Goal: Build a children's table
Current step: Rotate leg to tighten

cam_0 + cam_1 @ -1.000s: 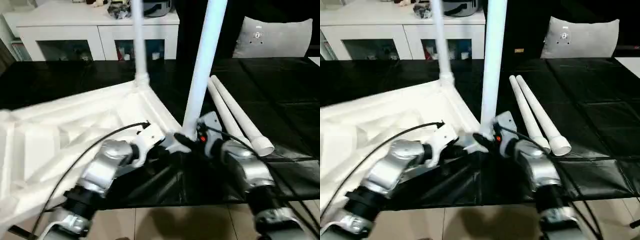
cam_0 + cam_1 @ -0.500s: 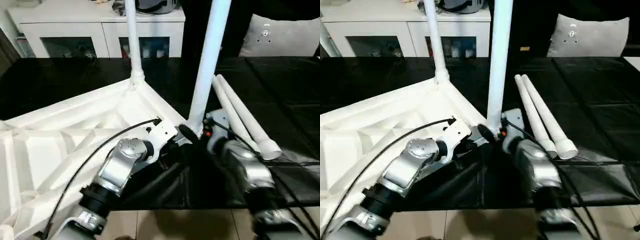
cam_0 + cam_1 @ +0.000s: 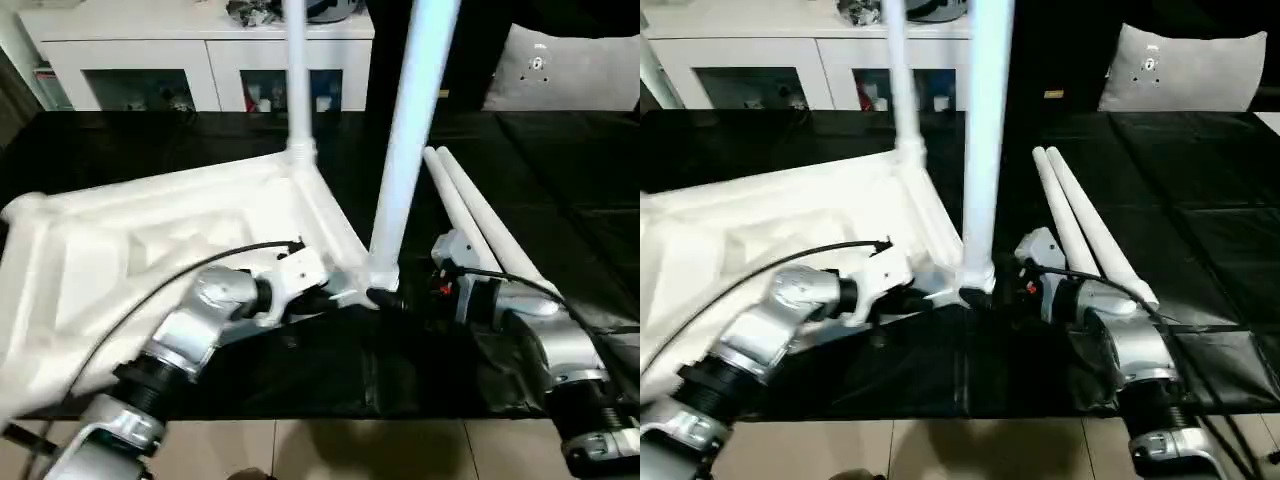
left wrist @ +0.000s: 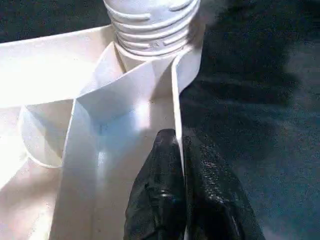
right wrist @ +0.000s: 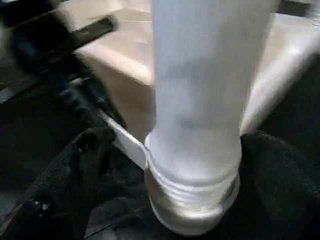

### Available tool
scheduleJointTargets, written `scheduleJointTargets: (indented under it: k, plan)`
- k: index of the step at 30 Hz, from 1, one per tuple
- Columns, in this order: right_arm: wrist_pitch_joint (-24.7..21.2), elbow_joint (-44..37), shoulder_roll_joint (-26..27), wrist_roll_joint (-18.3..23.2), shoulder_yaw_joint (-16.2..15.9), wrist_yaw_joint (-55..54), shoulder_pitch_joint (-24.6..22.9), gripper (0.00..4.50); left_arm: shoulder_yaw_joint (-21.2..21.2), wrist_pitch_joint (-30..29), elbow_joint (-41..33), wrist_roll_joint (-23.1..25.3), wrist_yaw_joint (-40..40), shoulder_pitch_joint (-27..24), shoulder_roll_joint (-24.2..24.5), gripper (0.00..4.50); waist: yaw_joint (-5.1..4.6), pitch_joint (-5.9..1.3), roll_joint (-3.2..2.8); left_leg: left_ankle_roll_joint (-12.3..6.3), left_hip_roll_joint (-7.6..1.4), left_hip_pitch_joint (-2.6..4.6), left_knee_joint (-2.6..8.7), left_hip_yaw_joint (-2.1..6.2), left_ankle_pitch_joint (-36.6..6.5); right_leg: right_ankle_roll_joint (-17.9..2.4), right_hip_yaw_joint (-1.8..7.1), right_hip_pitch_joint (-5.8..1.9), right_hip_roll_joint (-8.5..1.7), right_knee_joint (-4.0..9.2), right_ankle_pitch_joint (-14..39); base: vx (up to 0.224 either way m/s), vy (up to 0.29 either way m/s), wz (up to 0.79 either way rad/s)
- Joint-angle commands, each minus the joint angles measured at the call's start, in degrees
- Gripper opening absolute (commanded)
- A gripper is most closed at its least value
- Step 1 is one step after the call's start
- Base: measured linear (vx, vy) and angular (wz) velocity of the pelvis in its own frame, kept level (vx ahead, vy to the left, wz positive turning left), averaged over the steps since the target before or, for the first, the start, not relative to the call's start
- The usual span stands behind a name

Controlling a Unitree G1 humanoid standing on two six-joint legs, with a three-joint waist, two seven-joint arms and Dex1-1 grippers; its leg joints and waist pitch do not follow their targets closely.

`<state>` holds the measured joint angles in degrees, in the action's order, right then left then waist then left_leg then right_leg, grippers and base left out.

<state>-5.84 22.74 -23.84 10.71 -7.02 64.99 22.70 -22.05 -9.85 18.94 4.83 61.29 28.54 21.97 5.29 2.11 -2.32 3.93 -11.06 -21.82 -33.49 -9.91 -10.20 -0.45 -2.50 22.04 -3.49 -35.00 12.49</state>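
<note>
The left gripper (image 4: 182, 200) pinched a thin rib of the white ribbed plastic tabletop (image 3: 150, 250), lying underside up toward the black table's (image 3: 560, 170) near edge. The right gripper's (image 5: 165, 180) black fingers (image 5: 75, 175) stood spread around the threaded foot of the upright tapered white leg (image 3: 405, 150) at the near corner socket — holding nothing. Half-threaded, that smooth leg might tip out. Another leg (image 3: 297, 80) stood at the far corner; two spare legs (image 3: 480, 225) lay beside.

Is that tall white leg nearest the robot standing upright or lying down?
Upright. The near leg rises almost straight from the corner of the upturned tabletop, its threaded base at the socket. Two spare legs lie flat on the black surface beside it.
</note>
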Motion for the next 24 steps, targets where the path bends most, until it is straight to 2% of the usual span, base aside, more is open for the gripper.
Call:
scheduleJointTargets:
  k: [1,3,5,7,11,18,24]
  plan:
    - [0.95,-0.96,-0.99,-1.15,-2.65,4.82,0.29,4.32,-3.38,3.11,0.41,0.43,5.76,0.04,1.57,0.00,0.27,-3.19,0.43,-5.01,-2.39,0.88,3.55,0.62,-9.05,-13.51,2.03,-2.38,-4.32,3.59,1.67,0.000,0.000,0.00]
    - [1.13,-0.91,-1.50,-1.31,-3.23,6.39,0.37,4.15,-3.90,4.45,0.43,0.20,7.79,0.09,2.49,0.00,0.44,-3.23,0.28,-5.01,-2.52,1.00,3.52,0.54,-8.82,-14.16,2.03,-2.20,-4.24,3.38,0.27,0.000,0.000,0.00]
    - [1.12,-0.85,-1.90,-1.05,-3.90,7.99,0.61,4.12,-5.03,6.25,0.24,-0.01,10.68,0.13,4.08,0.00,0.69,-3.24,0.51,-5.00,-2.50,1.00,3.49,0.49,-8.85,-14.35,2.03,-2.24,-4.30,3.27,-0.01,0.000,0.000,0.00]
    - [0.49,-1.14,-2.32,-0.50,-4.72,9.87,0.77,3.85,-6.18,7.90,0.03,-0.24,13.78,0.15,5.68,0.00,1.13,-3.21,0.44,-4.88,-2.54,1.07,3.54,0.51,-9.19,-14.28,2.06,-2.16,-4.36,3.27,0.74,0.000,0.000,0.00]
    - [-0.05,-1.37,-2.65,0.18,-5.41,11.26,0.70,3.66,-6.38,9.21,0.66,-0.24,15.09,0.34,6.09,0.00,1.33,-3.23,0.44,-4.40,-2.59,1.11,3.57,0.50,-9.29,-14.37,2.05,-2.18,-4.39,3.16,0.64,0.000,0.000,0.00]
    - [-1.19,-1.83,-2.67,1.18,-5.60,13.41,-0.05,2.92,-6.35,10.50,1.66,-1.00,16.94,0.46,6.56,0.00,1.38,-3.34,0.51,-4.57,-2.45,0.94,3.38,0.51,-8.19,-14.43,2.04,-2.33,-4.44,3.00,-0.13,0.000,0.000,0.00]
    - [-1.62,-2.34,-2.20,2.01,-5.62,13.61,-1.11,2.75,-5.99,9.91,1.22,-1.99,17.29,-0.33,6.39,0.00,1.49,-3.36,0.46,-4.46,-2.54,1.03,3.42,0.54,-8.63,-14.54,2.00,-2.25,-4.42,2.98,0.15,0.000,0.000,0.00]
